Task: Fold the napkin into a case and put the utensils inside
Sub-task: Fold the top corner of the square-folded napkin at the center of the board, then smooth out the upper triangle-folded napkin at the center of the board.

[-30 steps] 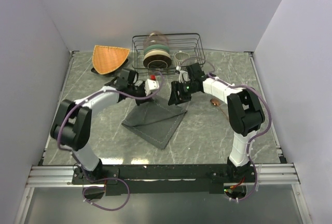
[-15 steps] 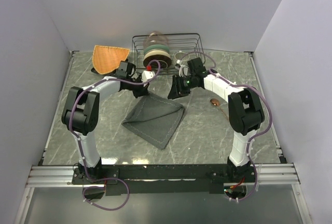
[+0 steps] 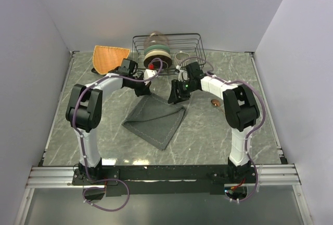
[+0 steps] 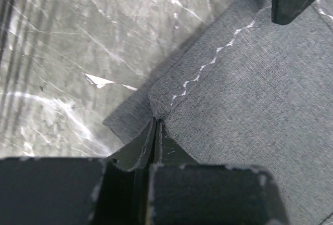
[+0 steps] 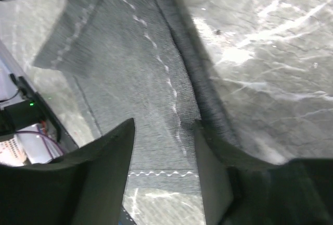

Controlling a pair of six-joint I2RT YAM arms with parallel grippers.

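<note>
The dark grey napkin (image 3: 156, 123) lies folded on the marble table between the two arms. My left gripper (image 3: 142, 90) is at its far left corner. In the left wrist view that gripper (image 4: 156, 123) is shut on the napkin's (image 4: 250, 95) hemmed edge. My right gripper (image 3: 176, 96) hovers at the far right corner. In the right wrist view it (image 5: 164, 131) stands open, with the napkin (image 5: 130, 53) flat between its fingers and a raised fold against the right finger (image 5: 208, 178). One copper utensil (image 3: 214, 102) lies on the near side of the right forearm, its handle partly hidden.
A wire rack (image 3: 195, 42) holding plates and a bowl stands at the back centre, close behind both grippers. An orange fan-shaped mat (image 3: 109, 58) lies at the back left. Grey walls close in the table on three sides.
The left arm has swung its elbow towards the back, still gripping the napkin corner. The right gripper drew back towards the rack, then returned over the napkin's right corner.
</note>
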